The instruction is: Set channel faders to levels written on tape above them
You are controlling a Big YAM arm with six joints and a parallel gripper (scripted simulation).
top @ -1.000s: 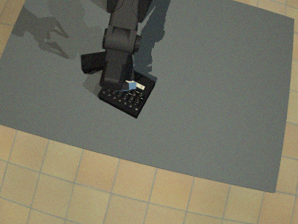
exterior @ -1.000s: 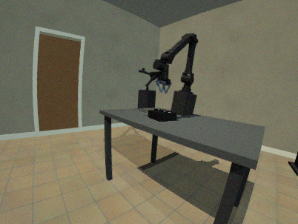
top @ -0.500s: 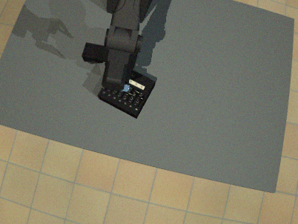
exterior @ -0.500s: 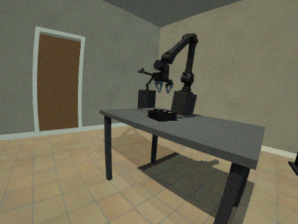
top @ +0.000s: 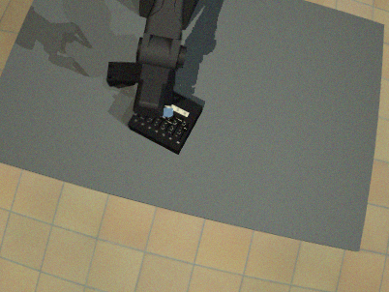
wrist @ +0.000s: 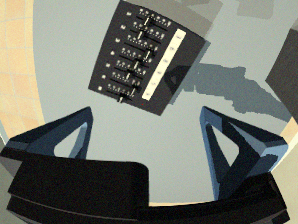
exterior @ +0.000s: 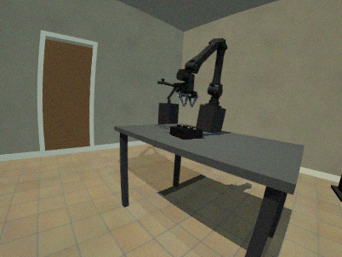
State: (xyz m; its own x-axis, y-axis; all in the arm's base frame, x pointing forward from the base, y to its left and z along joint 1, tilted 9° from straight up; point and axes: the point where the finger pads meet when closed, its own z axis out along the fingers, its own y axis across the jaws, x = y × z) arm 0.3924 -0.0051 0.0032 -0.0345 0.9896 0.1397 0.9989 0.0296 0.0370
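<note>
Right now my gripper hangs well above the lighting desk, fingers wide apart, holding nothing. Desk sits near the table's far edge, by the arm's base. Likely light and rigid; fader caps small, so I'd nudge sideways gently.

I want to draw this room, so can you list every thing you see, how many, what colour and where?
Lighting desk: one, black, on the table under the fingers.
Tape strip: one, pale, along one side of the desk.
Faders: a row, dark; too small to count surely.
Table: one, grey top, dark legs, mid-room.
Door: one, brown with pale frame, left wall.
Floor: tan tiles.
Box: one, dark, behind the table.
Arms: two, black, one on a dark pedestal, one on the box.
Fingers: two, blue, wide open, holding nothing, above the desk.
</note>
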